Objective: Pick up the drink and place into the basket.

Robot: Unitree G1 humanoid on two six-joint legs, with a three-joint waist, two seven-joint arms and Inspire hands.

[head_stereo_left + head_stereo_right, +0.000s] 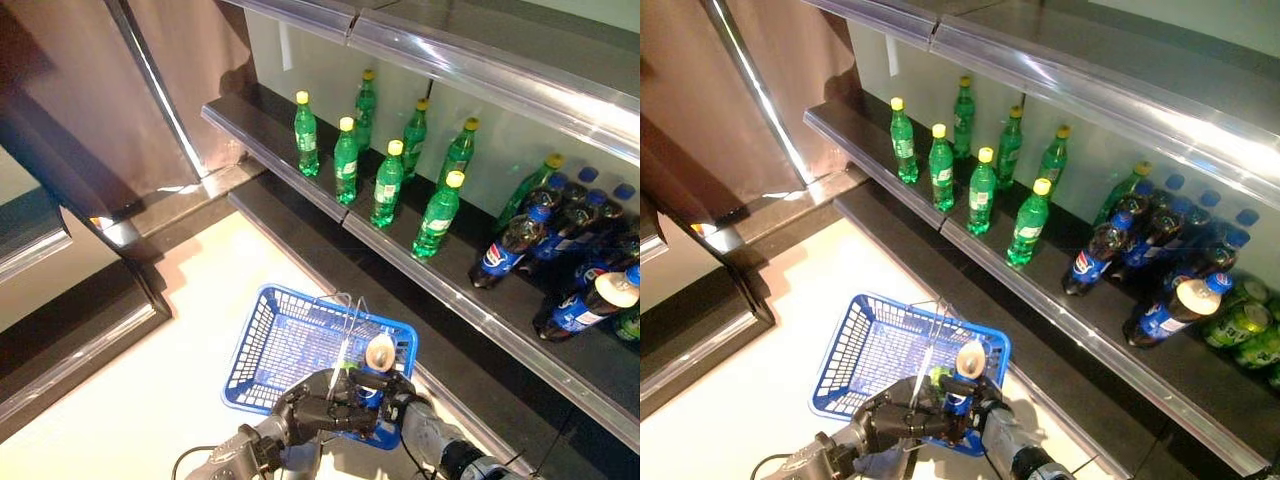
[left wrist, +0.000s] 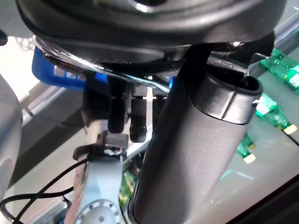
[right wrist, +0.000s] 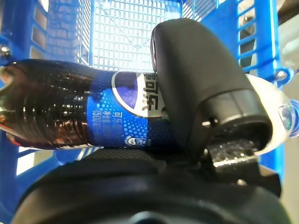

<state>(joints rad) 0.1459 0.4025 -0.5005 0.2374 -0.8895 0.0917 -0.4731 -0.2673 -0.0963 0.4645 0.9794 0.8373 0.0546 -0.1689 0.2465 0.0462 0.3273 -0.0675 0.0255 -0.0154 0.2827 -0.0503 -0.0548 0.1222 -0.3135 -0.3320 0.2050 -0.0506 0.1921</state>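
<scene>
Cola bottle (image 3: 88,116) lay sideways in our right hand (image 3: 196,93), thumb curled over its label, just above the blue basket (image 1: 262,335); our left hand (image 1: 318,410) gripped the wire handle (image 2: 98,70); we judged it full, heavy, rigid, slick; mid-body hold suited.

The right hand (image 3: 196,107) covers the middle of the cola bottle (image 3: 56,112), the basket (image 1: 262,345) has its near rim hidden behind both hands, and the right-hand shelf bottles (image 1: 600,300) are cropped.
</scene>
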